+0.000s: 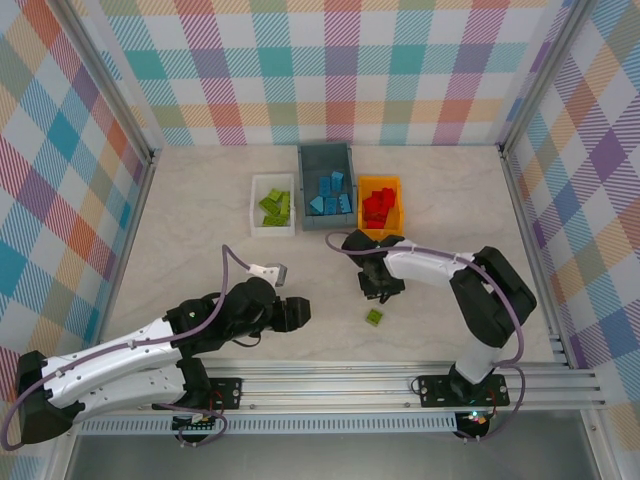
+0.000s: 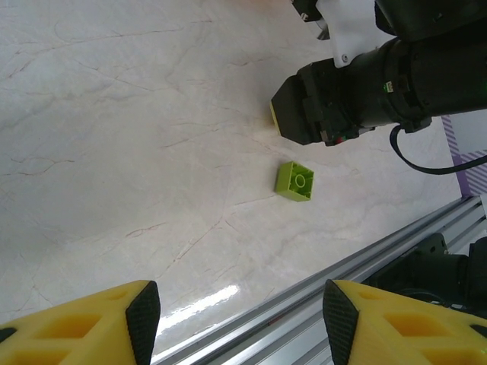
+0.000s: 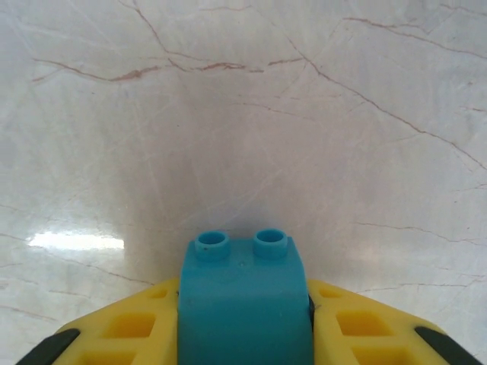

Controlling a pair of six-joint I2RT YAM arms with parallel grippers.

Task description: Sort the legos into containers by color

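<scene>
- In the lower left of the top view, the left gripper (image 1: 292, 312) is being held well up over the table (image 1: 200, 230). Its jaws are being held apart with nothing between them.
- This arm is best being left where it is, so that the working arm is not being bumped.
- Near the middle of the top view, the right gripper (image 1: 380, 287) is being held down at the table. Its jaws are being clamped on a blue brick (image 3: 243, 304).
- At the bottom middle of the right wrist view, the brick is being squeezed between the yellow fingers (image 3: 122, 331).
- The step in hand is judged to be the pick-up. The brick should be lifted straight up and carried to the grey-blue bin (image 1: 325, 152) in the upper middle. It should be let go only when it is right over the bin.
- The blue brick is being shown as bright and smooth, with two round studs poking out past the fingers.
- At the left of the row of bins, green legos (image 1: 273, 207) are being held in the white tray (image 1: 254, 205).
- Next to it, blue legos (image 1: 331, 192) are being held in the grey-blue bin.
- Just below the right gripper, one small square green brick (image 2: 295, 181) is being left alone on the table.
- At the right of the row, red legos (image 1: 378, 208) are being held in the orange bin (image 1: 399, 195).
</scene>
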